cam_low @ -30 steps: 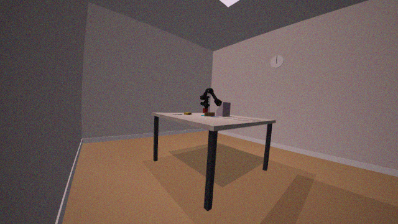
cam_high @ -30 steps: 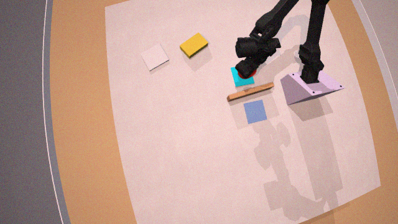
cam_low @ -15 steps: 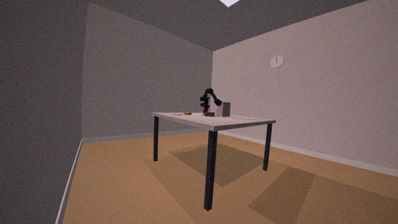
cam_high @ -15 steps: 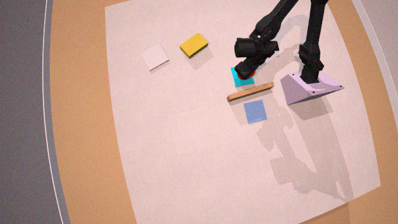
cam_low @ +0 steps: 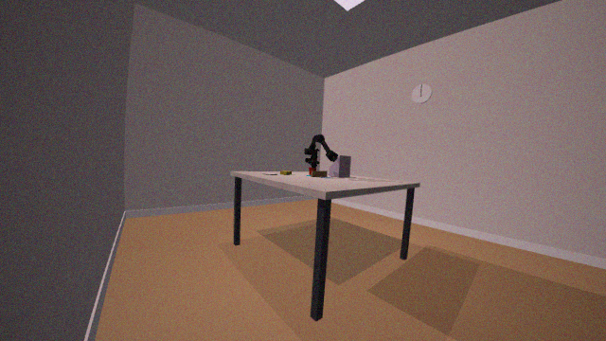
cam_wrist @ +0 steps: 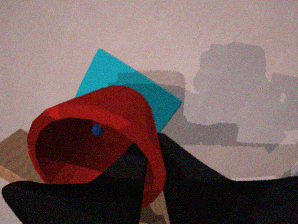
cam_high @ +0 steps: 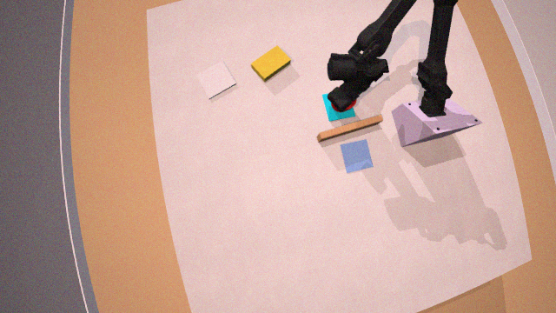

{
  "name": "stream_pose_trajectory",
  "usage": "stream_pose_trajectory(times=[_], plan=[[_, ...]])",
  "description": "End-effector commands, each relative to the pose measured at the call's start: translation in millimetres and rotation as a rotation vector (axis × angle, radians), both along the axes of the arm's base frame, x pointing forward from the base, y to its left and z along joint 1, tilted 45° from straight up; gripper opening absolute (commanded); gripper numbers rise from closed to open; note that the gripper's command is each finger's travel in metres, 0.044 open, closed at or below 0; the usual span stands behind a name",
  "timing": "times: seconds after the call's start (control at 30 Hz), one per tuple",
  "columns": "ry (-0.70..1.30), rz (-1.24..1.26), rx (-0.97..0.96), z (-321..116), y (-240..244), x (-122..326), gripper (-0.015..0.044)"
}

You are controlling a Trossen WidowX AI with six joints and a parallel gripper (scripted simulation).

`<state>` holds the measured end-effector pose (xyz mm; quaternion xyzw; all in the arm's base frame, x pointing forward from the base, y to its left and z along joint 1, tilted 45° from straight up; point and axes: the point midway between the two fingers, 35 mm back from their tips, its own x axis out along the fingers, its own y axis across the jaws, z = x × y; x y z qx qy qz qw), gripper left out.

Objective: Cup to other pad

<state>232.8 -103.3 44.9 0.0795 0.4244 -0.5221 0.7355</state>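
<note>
You have the red cup [cam_high: 353, 104] [cam_low: 311, 170] [cam_wrist: 125, 100] at the cyan pad [cam_high: 339, 116] [cam_low: 309, 175] [cam_wrist: 95, 70], low over the table [cam_high: 243, 196] [cam_low: 284, 180] [cam_wrist: 40, 40]; whether its base touches cannot be told. One blue marble [cam_wrist: 97, 130] shows inside; the full count is hidden. Your gripper [cam_high: 343, 103] [cam_low: 312, 166] [cam_wrist: 152, 137] is nearly closed, its fingers clamped on the cup's wall.

Step in hand, as judged: the set-down, with the cyan pad as the likely target. Release is not yet done. In the top view the cup lies towards the pad's arm-side edge, so verify that its base falls within the pad. Next, finish any lowering slowly and level, confirm support, then part the fingers evenly and withdraw without dragging the rim. A tug at the wall could tip the marbles out.

Clearances: the wooden bar [cam_high: 349, 129] [cam_low: 319, 173] [cam_wrist: 17, 150] stands just beside the cyan pad, between it and the blue pad [cam_high: 357, 156]; avoid drifting that way. The lilac wedge [cam_high: 456, 114] [cam_low: 344, 167] under the arm's base stands beyond the bar's near end. The yellow block [cam_high: 271, 62] [cam_low: 286, 172] and white tile [cam_high: 218, 80] lie well apart from the cup. Straight up appears your safest exit.
</note>
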Motion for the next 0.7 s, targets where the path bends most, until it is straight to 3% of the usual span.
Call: stream_pose_trajectory(times=[0.0,0.13,0.3,0.67], plan=[[-0.001,0.000,0.000,0.3,0.1,0.2,0.0000],[-0.001,0.000,0.000,0.3,0.1,0.2,0.0000],[-0.001,0.000,0.000,0.3,0.1,0.2,0.0128],[0.000,0.000,0.001,3.4,3.9,0.3,0.0128]])
